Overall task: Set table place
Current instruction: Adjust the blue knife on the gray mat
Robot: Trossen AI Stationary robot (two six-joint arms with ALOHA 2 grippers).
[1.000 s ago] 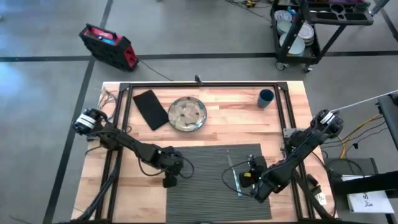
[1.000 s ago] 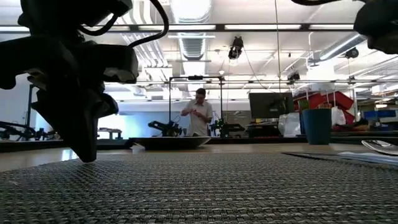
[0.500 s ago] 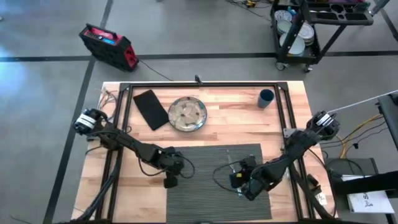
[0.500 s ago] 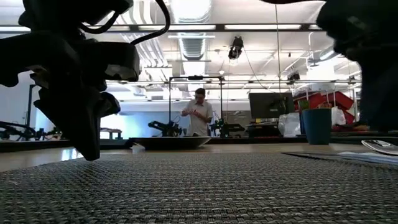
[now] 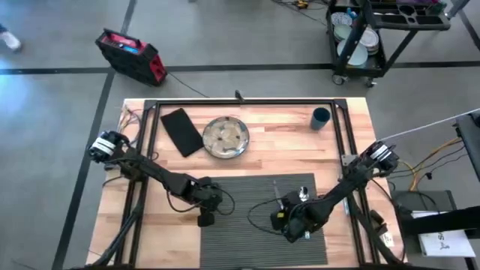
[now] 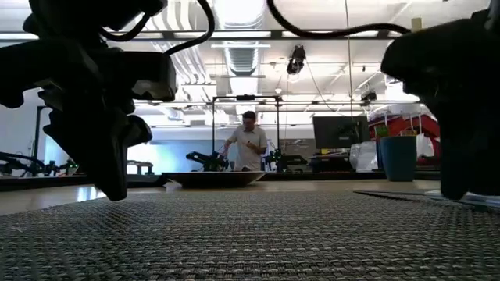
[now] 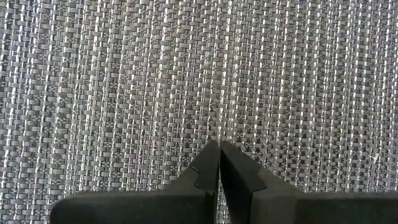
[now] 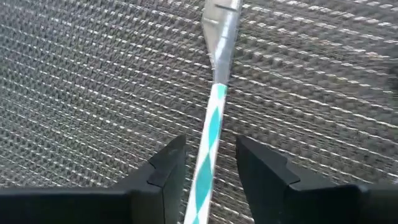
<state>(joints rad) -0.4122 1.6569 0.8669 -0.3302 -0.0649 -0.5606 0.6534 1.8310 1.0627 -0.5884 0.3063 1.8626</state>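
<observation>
The dark grey ribbed placemat (image 5: 247,196) lies on the wooden table (image 5: 285,150) at its near middle. A utensil with a teal-and-white striped handle (image 8: 215,106) lies on the mat's right half, with a spoon (image 5: 302,194) beside it. My right gripper (image 8: 209,143) points down over the handle. It is open, with one finger on each side of the handle and apart from it. My left gripper (image 7: 219,144) is shut, its tips just over the mat's left edge (image 5: 204,220). My left gripper points down at the placemat near its left edge (image 7: 217,124) with shut fingers. I cannot tell whether the tips touch the weave or stand just above it.
At the far side stand a round plate (image 5: 226,138), a black napkin (image 5: 181,131) to its left and a blue cup (image 5: 320,118) at the far right. The black tube frame (image 5: 247,103) runs around the table. A person (image 6: 250,148) stands in the room beyond.
My right gripper has moved toward the table's left over the placemat and come down. It now stands over the striped utensil's handle, and the spoon that it covered before now shows. My left gripper has kept still.
</observation>
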